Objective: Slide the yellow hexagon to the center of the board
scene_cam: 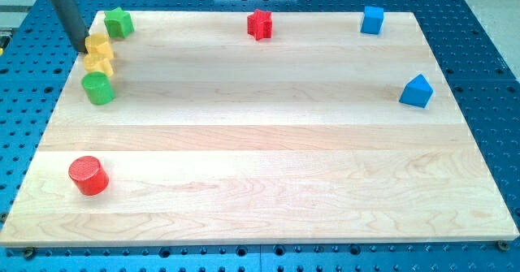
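The yellow hexagon [97, 45] lies near the board's upper left edge, touching a second yellow block [100, 65] just below it. My tip [82, 47] stands right at the hexagon's left side, touching or almost touching it; the dark rod rises to the view's top left. A green cylinder [98, 88] sits directly below the yellow pair. A green star-shaped block [119, 22] sits just above and right of the hexagon.
A red cylinder [88, 175] stands at the lower left. A red star-shaped block [260, 24] is at the top middle. A blue cube [372, 19] is at the top right, a blue triangular block [417, 91] at the right. The wooden board [268, 150] lies on a blue perforated table.
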